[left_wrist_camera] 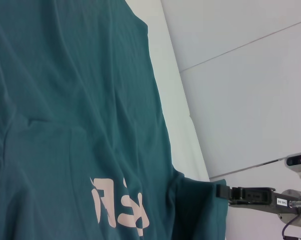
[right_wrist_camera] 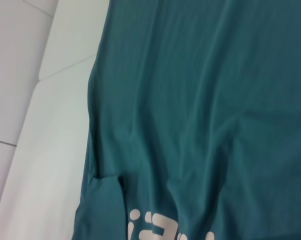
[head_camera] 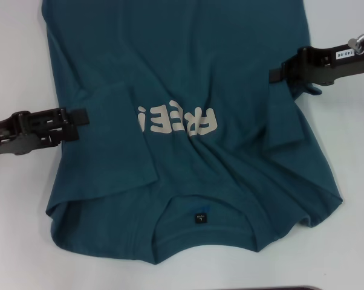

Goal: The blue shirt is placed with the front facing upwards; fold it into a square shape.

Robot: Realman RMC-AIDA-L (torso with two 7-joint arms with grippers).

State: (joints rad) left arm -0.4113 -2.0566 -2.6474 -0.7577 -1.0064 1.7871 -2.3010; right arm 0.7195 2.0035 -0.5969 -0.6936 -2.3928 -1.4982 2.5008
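Sideways, both grippers' fingers, left (head_camera: 79, 118) not discernibly open or closed and right (head_camera: 277, 74) clamping, at blue shirt (head_camera: 188, 72) edges.

Blue shirt (head_camera: 188, 78): hem end cut off by head view's far edge; full length not shown.
Neck label (head_camera: 201, 217): print too small to read.
Cream lettering (head_camera: 177, 120): partly cut by edge in both wrist views, only fragments visible.
Left gripper (head_camera: 82, 118): tips at shirt's edge; open or closed not discernible; arm cut by frame edge.
Right gripper (head_camera: 276, 74): tips over shirt's edge; fingers clamping; arm runs out of frame.
Tag on right arm (head_camera: 346, 53): print barely legible.
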